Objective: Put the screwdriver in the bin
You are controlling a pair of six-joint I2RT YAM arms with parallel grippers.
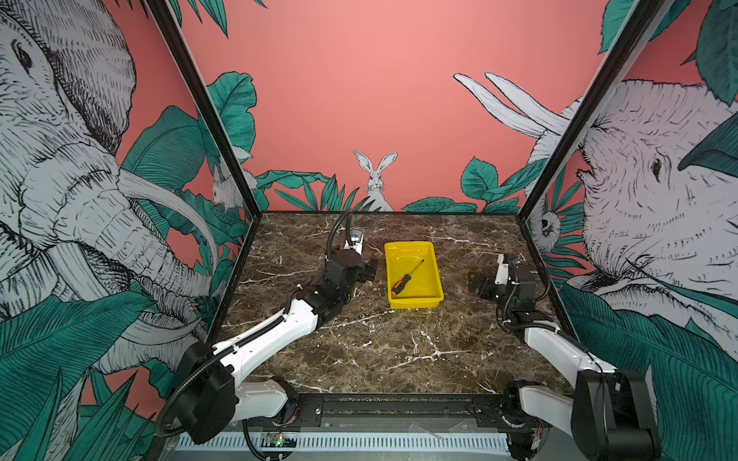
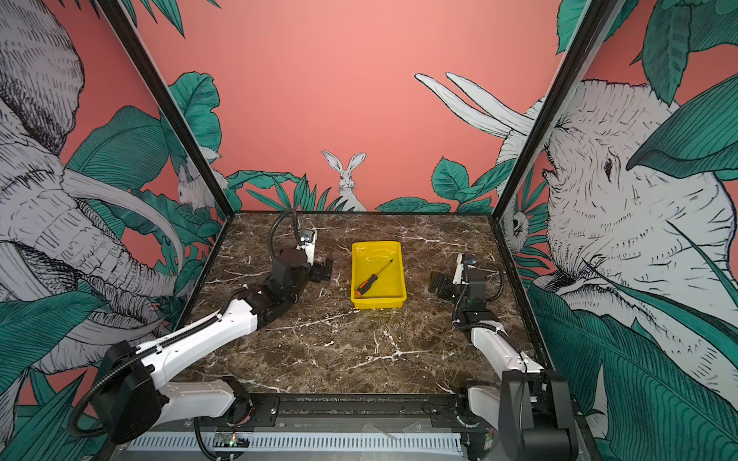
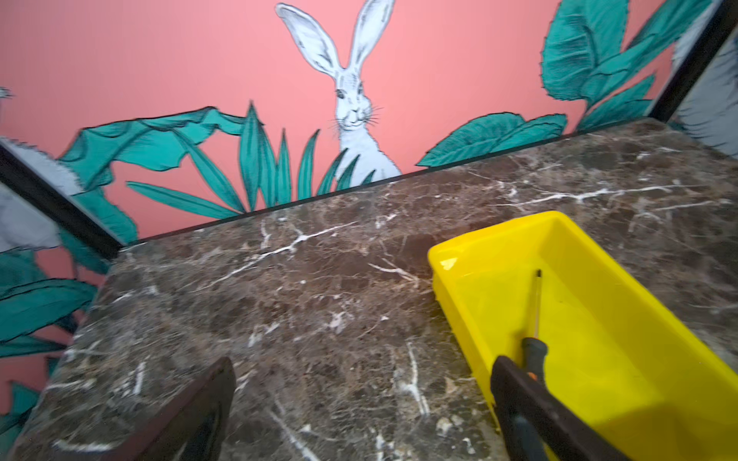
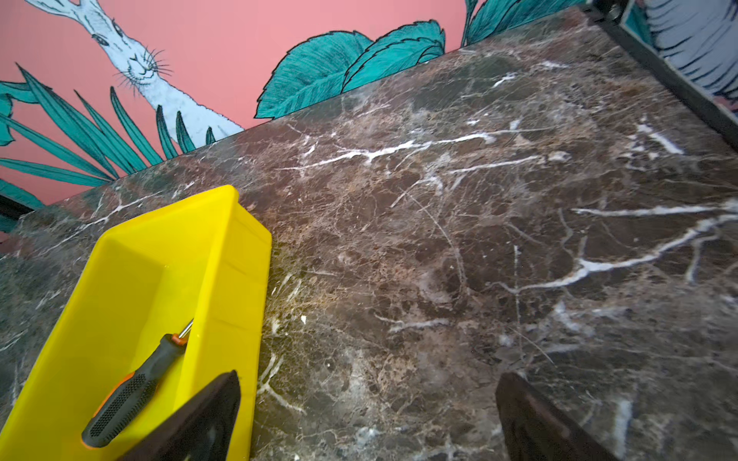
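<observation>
While left fingers (image 3: 191, 415) and right fingers (image 4: 535, 423) gape outside, the bin (image 1: 408, 243) holds the screwdriver (image 1: 404, 280)

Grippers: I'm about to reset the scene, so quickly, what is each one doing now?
Left gripper: open, holding nothing.
Right gripper: open, holding nothing.

Bright, even — glare in bin (image 1: 406, 254).

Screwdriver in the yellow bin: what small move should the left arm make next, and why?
Probably pull the left hand away from the bin, toward its own side. The screwdriver lies flat inside the bin, and the hand stands open and empty beside the bin's left wall, so nothing seems left to place.
</observation>
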